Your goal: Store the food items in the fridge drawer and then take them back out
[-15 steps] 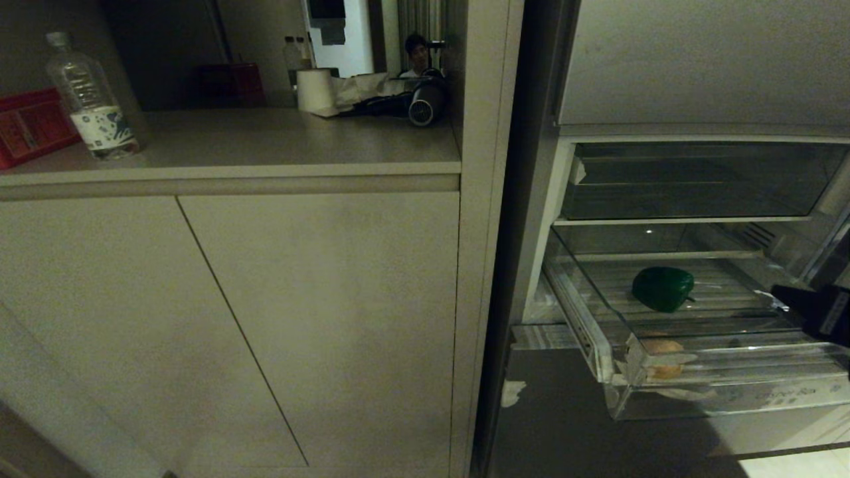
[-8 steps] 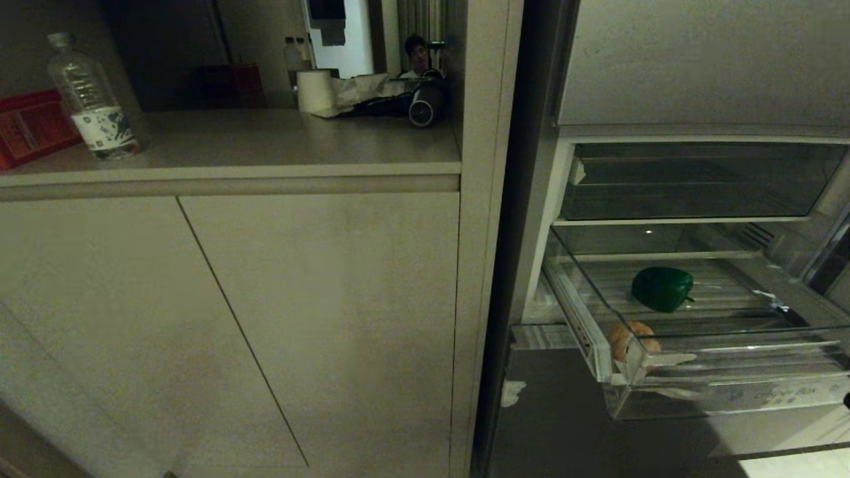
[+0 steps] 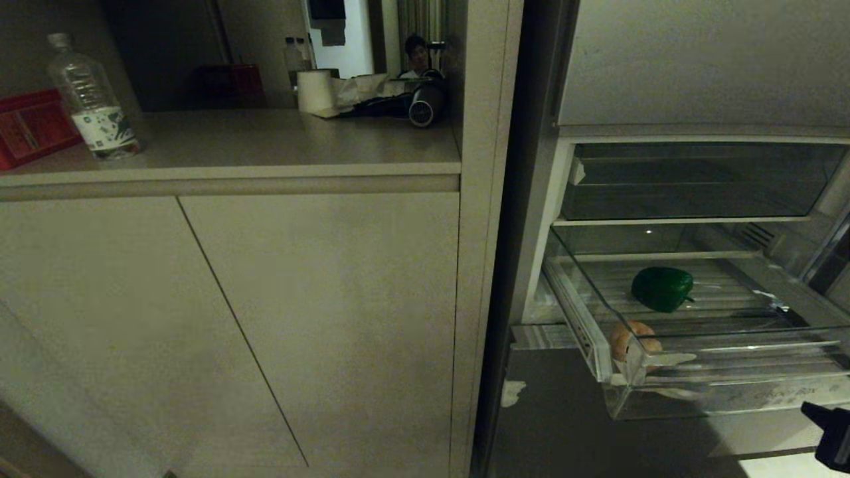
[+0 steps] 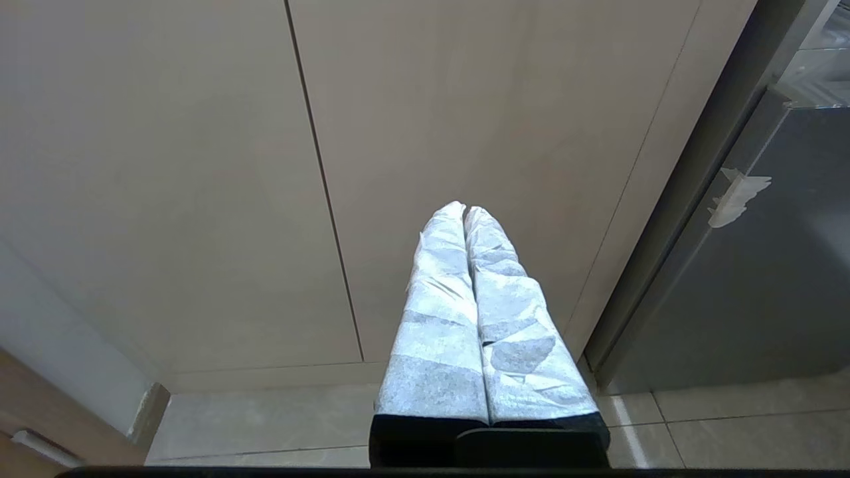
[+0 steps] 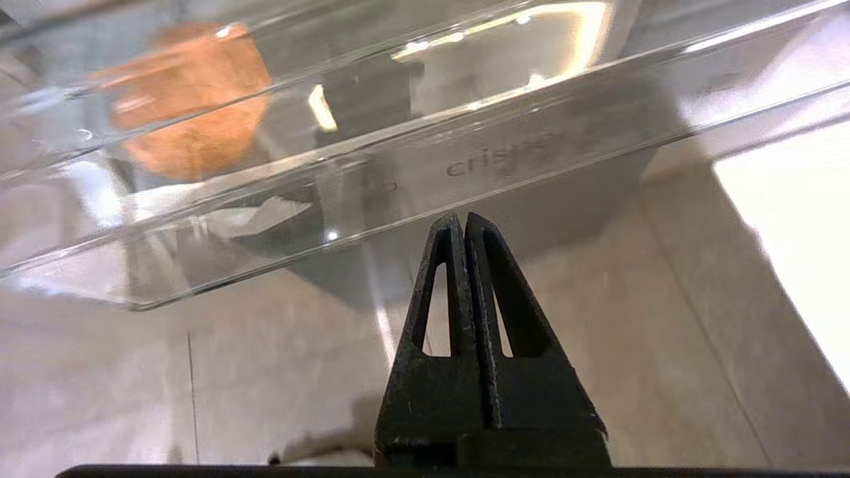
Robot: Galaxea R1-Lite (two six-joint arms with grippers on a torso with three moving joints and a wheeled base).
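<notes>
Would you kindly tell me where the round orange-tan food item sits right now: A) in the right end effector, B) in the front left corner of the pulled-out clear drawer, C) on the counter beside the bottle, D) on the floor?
B: the orange-tan food item lies inside the clear drawer behind its front lip, in front of the green pepper.

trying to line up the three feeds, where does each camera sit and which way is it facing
Head view: on the robot's head, looking forward and down at the cabinet front and the open fridge drawer; only the right gripper shows, at the lower right.
Left wrist view: behind the shut left gripper, facing the cabinet front and floor.
Right wrist view: behind the shut right gripper, facing the drawer's clear front lip from in front and above.
Shared: head and right wrist views both show the orange-tan food item in the drawer.
</notes>
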